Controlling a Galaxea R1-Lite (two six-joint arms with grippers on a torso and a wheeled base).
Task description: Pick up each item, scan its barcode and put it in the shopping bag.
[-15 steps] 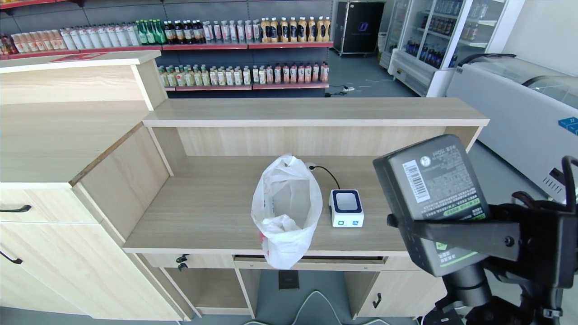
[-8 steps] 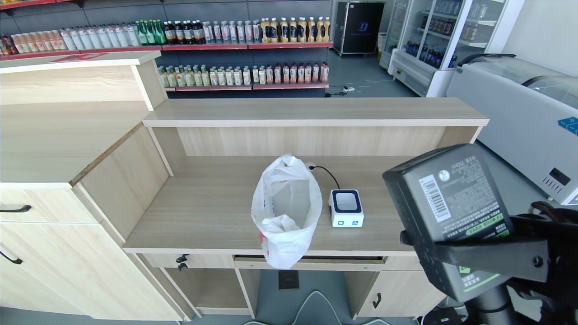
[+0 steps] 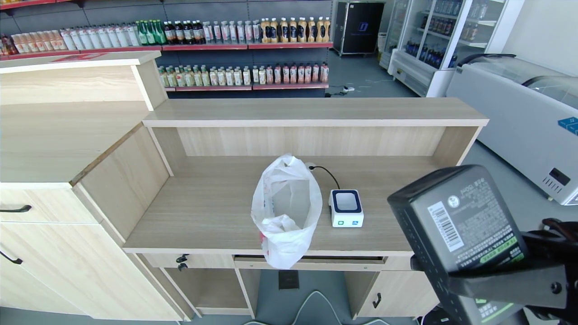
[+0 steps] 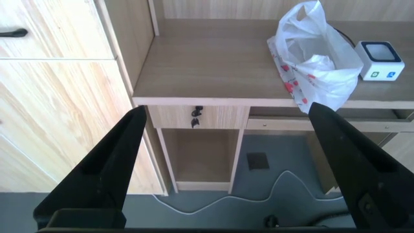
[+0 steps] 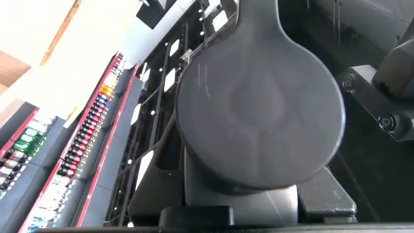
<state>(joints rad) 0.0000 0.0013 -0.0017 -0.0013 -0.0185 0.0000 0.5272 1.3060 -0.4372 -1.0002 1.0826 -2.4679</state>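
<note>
Container [image 3: 456, 216], barcode up, clamped in right gripper [image 3: 496, 282], right of scanner [image 3: 346, 207] and bag [image 3: 286, 212] on counter [image 3: 203, 212]; left gripper [image 4: 226, 109] spread wide, empty.

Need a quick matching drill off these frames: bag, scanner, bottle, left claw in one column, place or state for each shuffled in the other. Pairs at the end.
Things
1. bag
2. scanner
3. bottle
4. left claw

Places or states
A. open, holding nothing
B. gripped by the right claw, barcode label facing the head view
C. flat on the counter, a cable running off its back
D. on the counter, mouth open, drooping over the front edge

Pairs: 1-D, 2-C, 3-B, 4-A
</note>
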